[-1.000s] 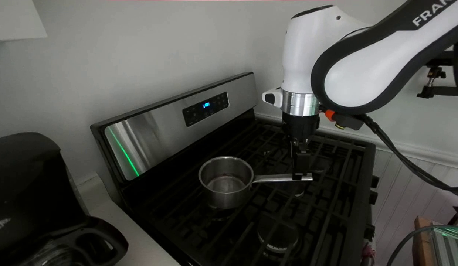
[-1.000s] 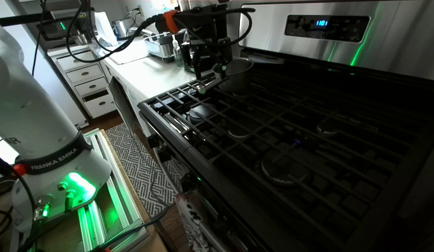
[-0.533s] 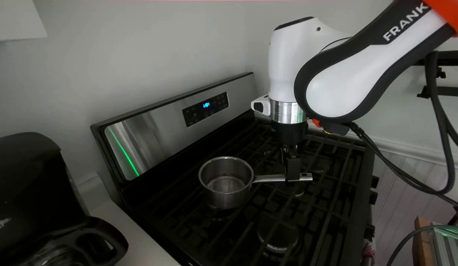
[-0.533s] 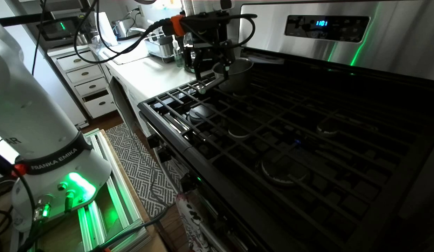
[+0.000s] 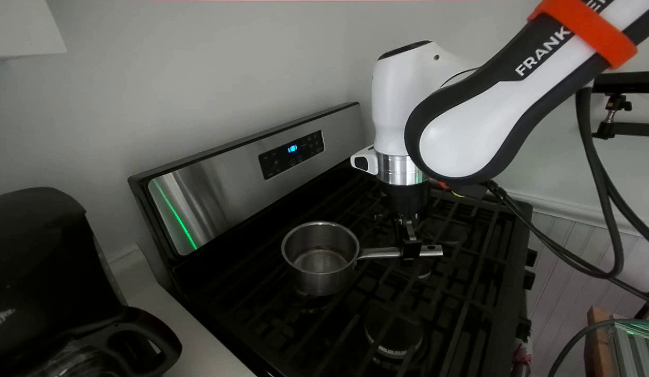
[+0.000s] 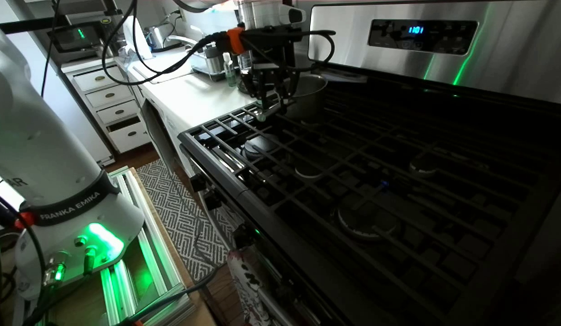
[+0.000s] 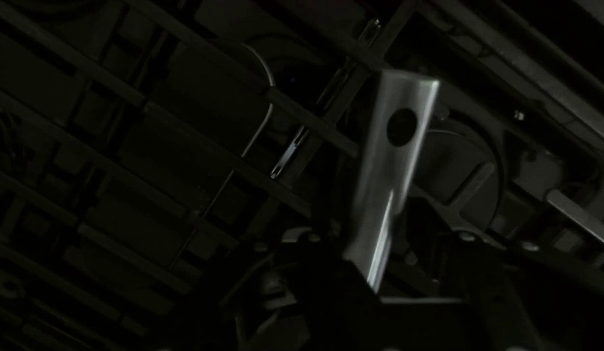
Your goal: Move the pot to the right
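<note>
Pale walls (image 5: 224,73) stand behind the surface (image 5: 507,303), a black gas stovetop whose steel backguard (image 5: 214,191), on the far side, carries a lit blue clock (image 5: 292,150). The stainless-steel saucepan (image 5: 320,285) sits upright on the surface near the backguard, exactly where it was half a second ago, its long handle (image 5: 379,253) pointing away from that side. Since then the claw (image 6: 274,108) has come slightly lower and nearer the saucepan, and its fingers (image 5: 411,250) have drawn closer together. They straddle the handle; whether they press on it I cannot tell. In an exterior view the Franka arm (image 5: 465,136) reaches in from the right, bending down to an upright wrist (image 5: 400,104), claw pointing straight down. In the wrist view the handle's holed end juts out between the fingers. An exterior view shows a black coffee maker (image 5: 36,251) at near left; an exterior view, the green-lit base (image 6: 76,226) and white drawers (image 6: 99,98)
</note>
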